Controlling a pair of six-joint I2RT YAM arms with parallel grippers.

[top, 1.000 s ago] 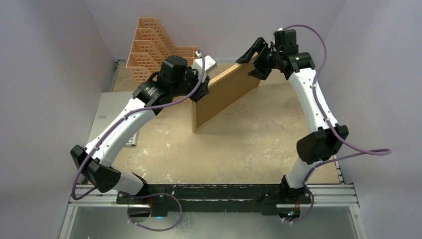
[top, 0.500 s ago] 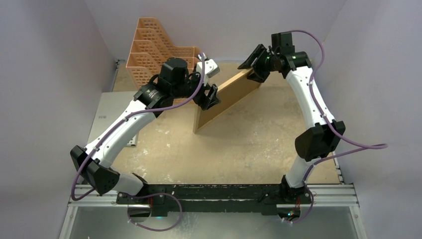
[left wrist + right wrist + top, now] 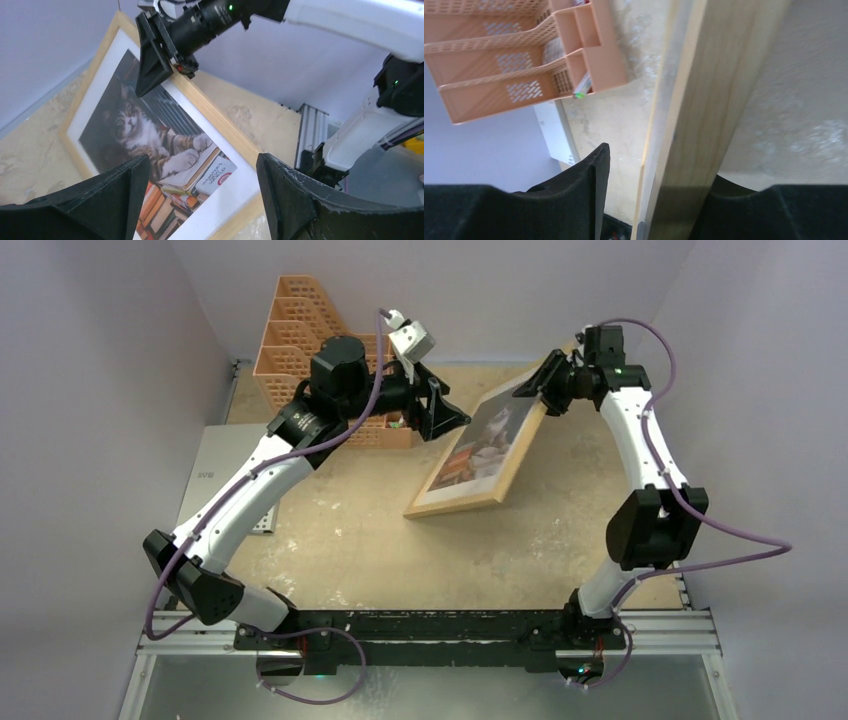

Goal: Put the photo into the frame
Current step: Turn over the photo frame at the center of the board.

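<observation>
Big change vs a second ago: the frame (image 3: 455,507) was standing on its long edge mid-counter with the brown back towards the top camera. Now it has tipped over, glass side up.

The photo (image 3: 487,435) sits inside the frame, cat and stacked books readable, white border all round. The frame is not flat. Its left rail is down on the counter (image 3: 480,550). Its far right corner is raised at the right pincer (image 3: 661,170).

- Left pincer (image 3: 202,170): it was closed down at the frame's top edge. It has now let go and stands spread wide, holding nothing. It hovers just off the frame's far left side, looking down at the photo, and has moved up.
- Right pincer: it has followed the frame's corner out to the right. It straddles that edge with one finger on the glass side and one on the back. It was wider before and is roughly half open now.
- Wrist view: there is a gap between the glass-side finger (image 3: 596,170) and the wood, so it is not clamped. The other finger is hidden behind the rail, so I can't tell whether it touches.

The organizer has not moved.
</observation>
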